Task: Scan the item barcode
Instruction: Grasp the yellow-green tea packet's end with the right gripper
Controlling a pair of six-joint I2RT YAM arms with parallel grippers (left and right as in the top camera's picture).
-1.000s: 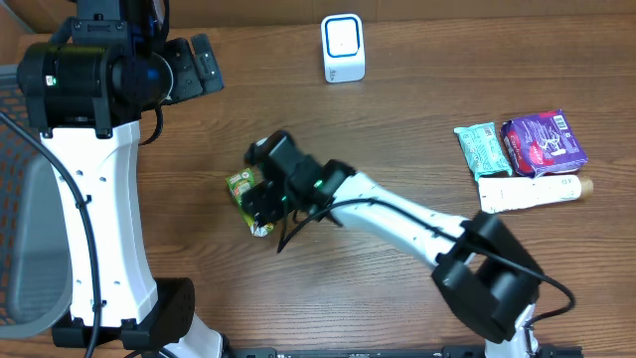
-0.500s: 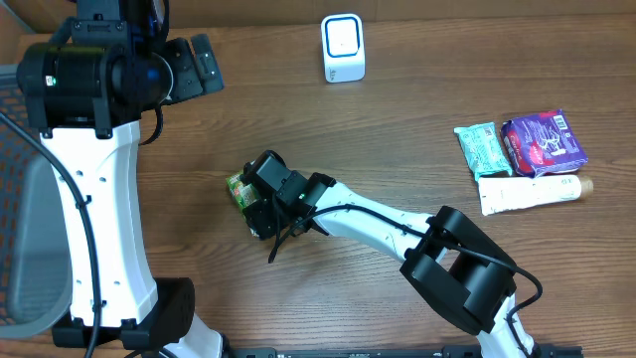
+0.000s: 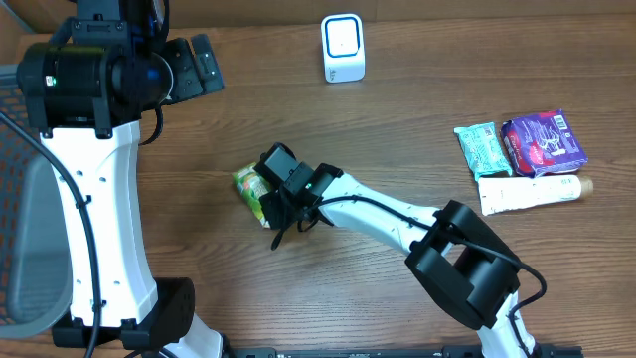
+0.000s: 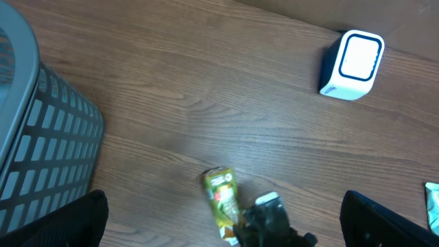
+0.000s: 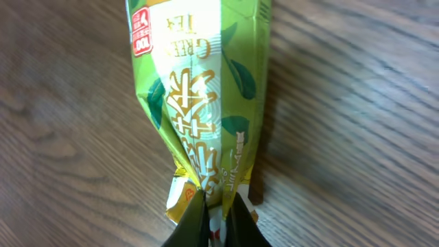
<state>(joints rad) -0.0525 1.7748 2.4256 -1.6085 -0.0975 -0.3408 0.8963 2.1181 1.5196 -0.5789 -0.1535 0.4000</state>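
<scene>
The item is a green tea packet, green and yellow, lying on the wooden table. My right gripper is shut on its crimped near end, the wrapper pinched between the two fingers. From overhead the green tea packet lies left of centre with the right gripper over its lower end. The white scanner with a blue-rimmed face stands at the back of the table. The left wrist view shows the green tea packet, the scanner and my left gripper held high and open, nothing between its fingers.
At the right of the table lie a teal packet, a purple packet and a white tube. A grey slatted basket stands at the left edge. The left arm's white column rises at the left.
My right gripper came down over the packet's lower end and closed on it. The packet shifted slightly on the table. The left arm has not moved.
</scene>
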